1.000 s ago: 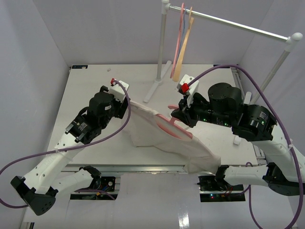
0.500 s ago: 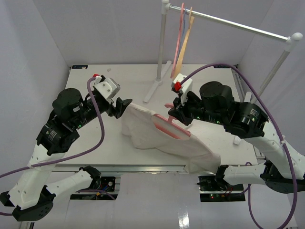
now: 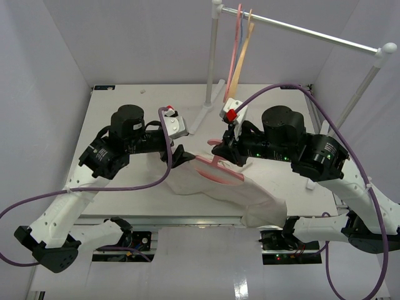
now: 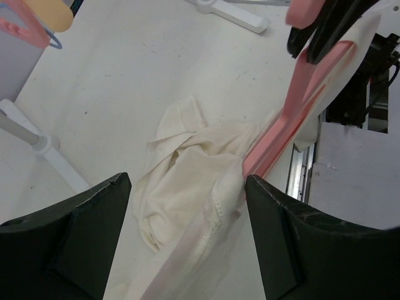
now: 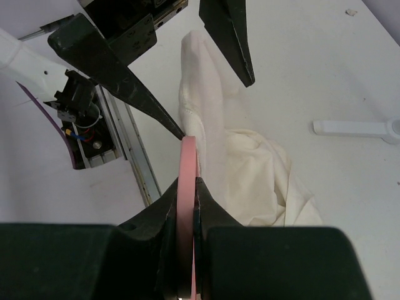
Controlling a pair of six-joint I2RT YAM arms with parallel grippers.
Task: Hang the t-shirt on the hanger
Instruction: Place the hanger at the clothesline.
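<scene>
The cream t-shirt [image 3: 219, 190] lies crumpled on the table, draped over part of the pink hanger [image 3: 212, 167]. My right gripper [image 3: 226, 149] is shut on the hanger near its hook; the right wrist view shows the pink bar [image 5: 186, 169] edge-on, clamped between the fingers, with the t-shirt [image 5: 250, 162] beyond it. My left gripper [image 3: 179, 156] is open at the hanger's left end. In the left wrist view its gripper [image 4: 186, 180] straddles the shirt's hem [image 4: 187, 187], and the hanger [image 4: 294, 119] runs into that hem. The left gripper's right jaw touches the cloth.
A white clothes rack [image 3: 210, 56] stands at the back of the table, its rail [image 3: 312, 31] running right. A second pink hanger [image 3: 236, 44] and a tan hanger [image 3: 242, 59] hang on the rail. The shirt's right end [image 3: 265, 209] hangs over the table's near edge.
My left gripper let go of the shirt's left corner, drew back, then moved right and now sits open over the hanger's left end. My right gripper shifted the hanger slightly left.
</scene>
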